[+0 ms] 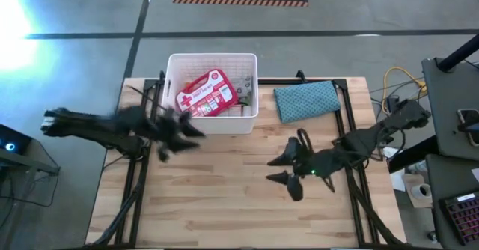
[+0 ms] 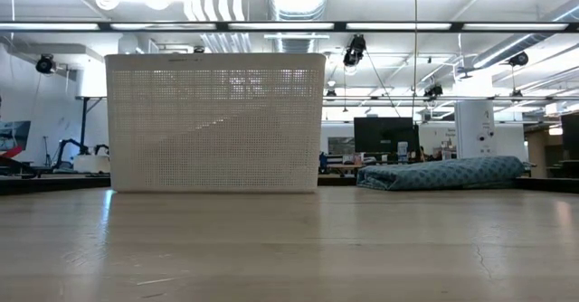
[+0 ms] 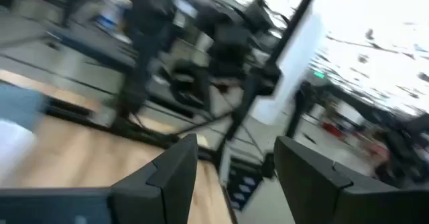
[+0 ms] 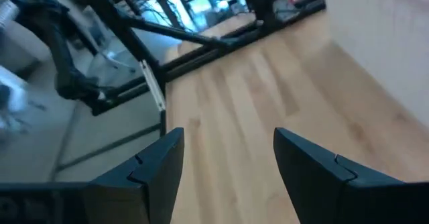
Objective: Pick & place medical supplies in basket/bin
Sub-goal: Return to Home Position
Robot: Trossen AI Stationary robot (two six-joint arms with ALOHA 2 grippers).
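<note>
The white bin [image 1: 213, 124] [image 2: 215, 121] stands at the table's far side, left of middle. The red first-aid case with a red cross [image 1: 203, 93] lies tilted inside it, with a few small dark items [image 1: 244, 94] beside it toward the bin's right wall. My left gripper [image 1: 183, 139] [image 3: 234, 143] hangs open just in front of the bin's near wall and holds nothing. My right gripper [image 1: 271, 169] [image 4: 228, 137] is open over bare wood at the table's middle right, also holding nothing. No other supplies show on the table.
The blue-grey cloth pouch [image 1: 305, 100] [image 2: 443, 173] lies to the right of the bin at the far edge. Bare wooden tabletop [image 1: 224, 197] spreads across the near half. Black frame rails run along the left and right table edges.
</note>
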